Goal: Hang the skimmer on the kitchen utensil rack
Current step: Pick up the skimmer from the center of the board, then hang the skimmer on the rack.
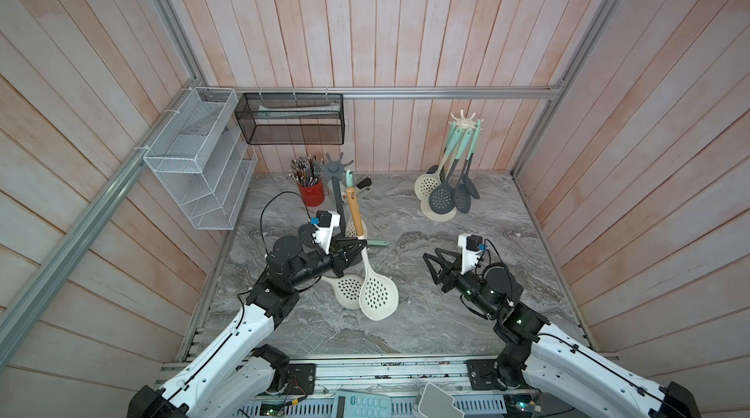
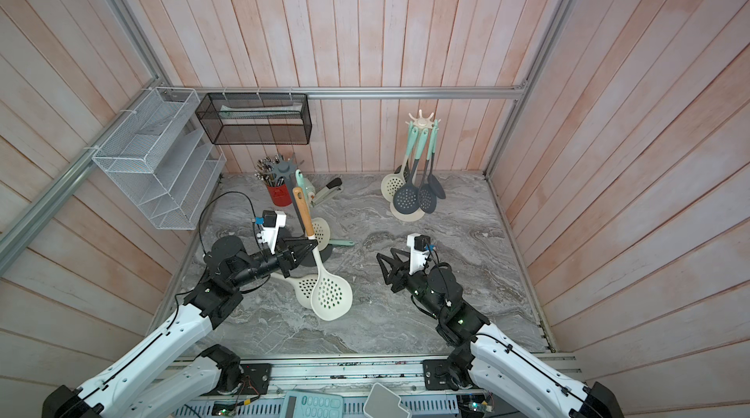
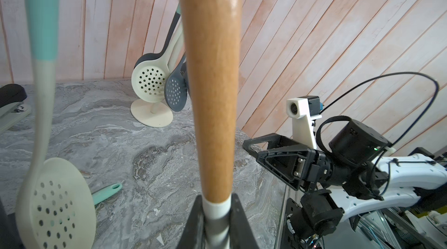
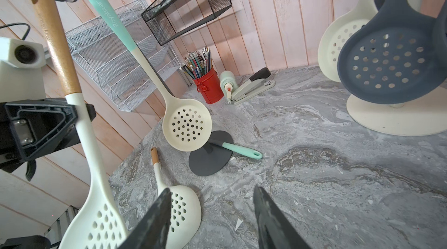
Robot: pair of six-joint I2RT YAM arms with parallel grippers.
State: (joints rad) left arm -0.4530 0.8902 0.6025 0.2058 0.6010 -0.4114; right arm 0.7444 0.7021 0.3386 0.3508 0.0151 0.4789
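Skimmer (image 1: pixel 379 294) clamped at neck in left gripper (image 1: pixel 359 244), handle up, likely to bring its hole to rack (image 1: pixel 338 168) at 12 o'clock; right gripper (image 1: pixel 432 268) jaws apart, empty.

In a top view, the utensil rack (image 1: pixel 337 170) stands left of centre, with the pencil tin (image 1: pixel 311 194) just left of it. Below them the skimmer (image 1: pixel 378 294) overlaps a second skimmer (image 1: pixel 345 289) lying on the table (image 1: pixel 446 314). A loaded rack (image 1: pixel 464 123) stands right of centre, near the back wall.

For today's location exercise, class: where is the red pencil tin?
In both top views the red pencil tin stands at the table's back left, beside the grey rack and below the black mesh basket.
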